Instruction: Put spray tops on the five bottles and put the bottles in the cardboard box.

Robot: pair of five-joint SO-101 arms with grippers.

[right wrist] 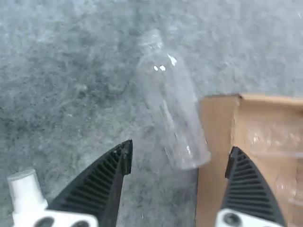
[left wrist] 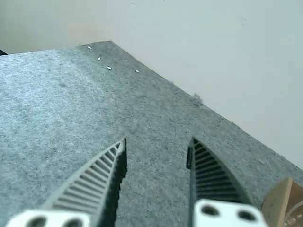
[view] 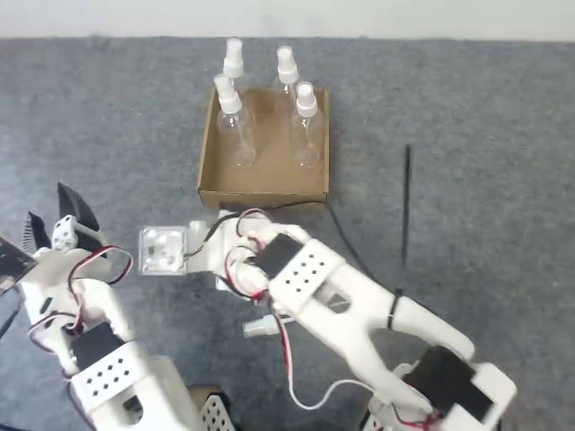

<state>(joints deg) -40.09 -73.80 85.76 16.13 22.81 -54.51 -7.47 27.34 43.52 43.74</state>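
Cardboard box [view: 260, 190], one, on grey table [view: 467, 108]: holds four clear bottles [view: 235, 130], upright, each with a white spray top. Fifth bottle [right wrist: 173, 113], one, uncapped, lying on the table just beside a corner of the box. Loose spray top [view: 259, 328], one, lying beside the right arm. Right hand [right wrist: 177, 158]: fingers apart, over the lying bottle. Left hand [left wrist: 157, 142]: fingers apart, holding nothing, off to one side of the box.

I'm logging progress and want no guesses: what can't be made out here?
Right wrist view: cardboard box cut off by the picture edge, its contents blurred.
Right wrist view: loose spray top partly behind the right gripper.
High view: that spray top partly under the right arm.
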